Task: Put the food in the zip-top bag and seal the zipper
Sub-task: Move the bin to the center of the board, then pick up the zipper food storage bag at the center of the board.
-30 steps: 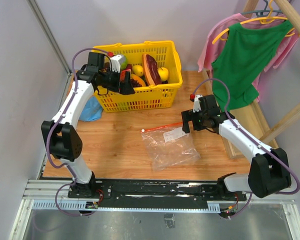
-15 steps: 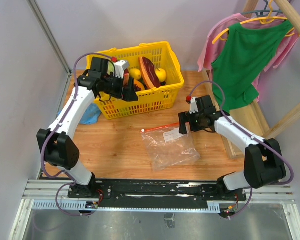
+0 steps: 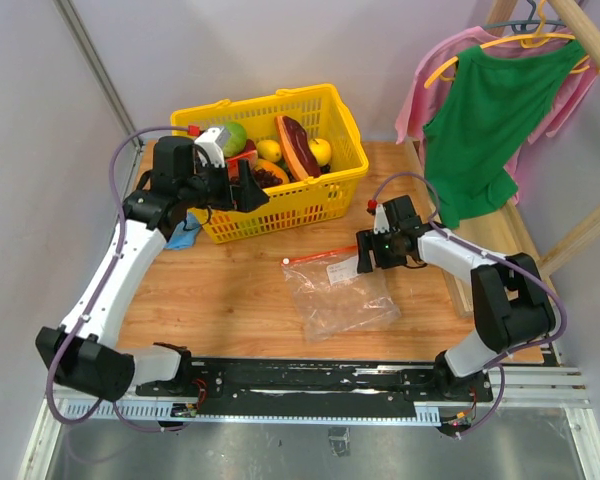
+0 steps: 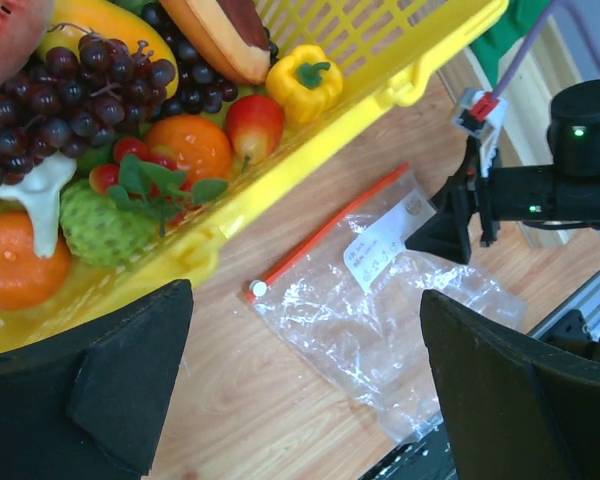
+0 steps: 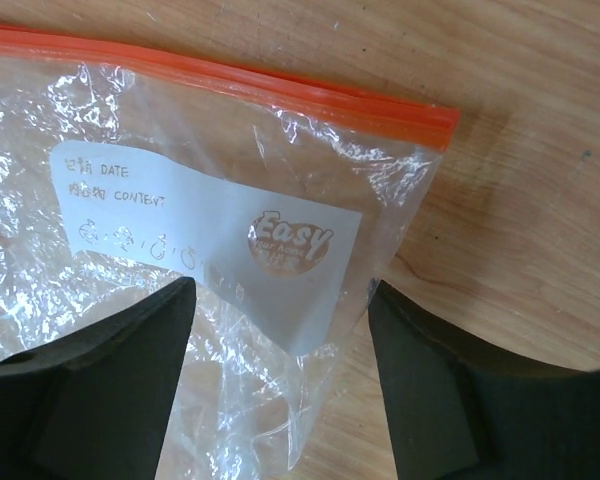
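Observation:
The zip-top bag lies flat on the wooden table, clear and crinkly, with a white label. Its zipper is an orange strip along the far edge with a white slider at the left end. My right gripper is open, its fingers straddling the bag's right corner just below the zipper. My left gripper hangs wide open and empty above the table near the basket's front. The food is in the basket: a watermelon slice, purple grapes and a yellow pepper.
The yellow lattice basket stands at the back left of the table. A blue cloth lies to its left. Green and pink clothes hang on a wooden rack at the right. A metal rail runs along the near edge.
My left arm has drawn back from over the basket toward its front left. My right gripper has come down onto the bag's right corner, and its jaws have narrowed.

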### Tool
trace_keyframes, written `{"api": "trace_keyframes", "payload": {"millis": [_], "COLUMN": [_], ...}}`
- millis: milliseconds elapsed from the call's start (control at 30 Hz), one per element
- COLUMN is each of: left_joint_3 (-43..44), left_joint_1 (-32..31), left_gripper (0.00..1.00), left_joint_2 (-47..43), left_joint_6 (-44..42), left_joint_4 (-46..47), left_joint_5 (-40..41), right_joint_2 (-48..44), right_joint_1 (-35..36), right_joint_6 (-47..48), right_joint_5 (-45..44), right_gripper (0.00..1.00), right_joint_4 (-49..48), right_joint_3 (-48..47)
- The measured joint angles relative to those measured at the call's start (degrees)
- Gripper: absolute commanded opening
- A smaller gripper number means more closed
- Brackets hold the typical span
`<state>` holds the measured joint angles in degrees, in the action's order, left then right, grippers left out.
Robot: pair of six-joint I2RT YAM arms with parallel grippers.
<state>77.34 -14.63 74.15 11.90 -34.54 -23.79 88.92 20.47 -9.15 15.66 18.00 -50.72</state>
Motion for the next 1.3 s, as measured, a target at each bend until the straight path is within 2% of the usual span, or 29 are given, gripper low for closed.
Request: {"api": "trace_keyframes", "payload": {"millis": [233,467,700,867,1000,1100,1300], "left_joint_3": [-10.19,-25.44,-28.02,-27.30,-22.84,-19.21,-16.11], "left_joint_1": [-1.57,-2.64,-3.30,-3.54,-3.56,-3.56,-3.58], "left_gripper": [0.97,0.97,0.96,0.96,0.96,0.95,0.91], "left_joint_2": [-10.12,-21.53,-24.02,-23.89,-22.32,-20.74,-17.11], "left_joint_6": [5.38,11.80,12.02,7.26,1.70,-1.62,-4.85], "left_joint_4": [5.88,14.80,18.82,17.77,15.23,14.95,15.63], "left_joint_5": [2.36,1.01,-0.50,-0.83,-1.05,-2.03,-6.27], "right_joint_2": [1.09,-2.29,-13.16,-21.90,-29.05,-31.63,-31.01], "right_joint_1": [0.00,0.00,0.00,0.00,0.04,0.39,2.25], "right_joint_6": [-0.68,-1.05,-0.26,2.56,5.40,6.95,11.26], "right_joint_5": [0.76,0.87,2.40,5.20,8.52,10.69,14.75], "right_gripper": [0.26,0.02,0.01,0.01,0.01,0.01,0.01], "right_joint_4": [-1.95,-3.39,-4.48,-5.16,-5.77,-5.20,-1.05], "right_joint_3": [0.59,2.40,4.11,4.81,5.25,4.37,-2.95]}}
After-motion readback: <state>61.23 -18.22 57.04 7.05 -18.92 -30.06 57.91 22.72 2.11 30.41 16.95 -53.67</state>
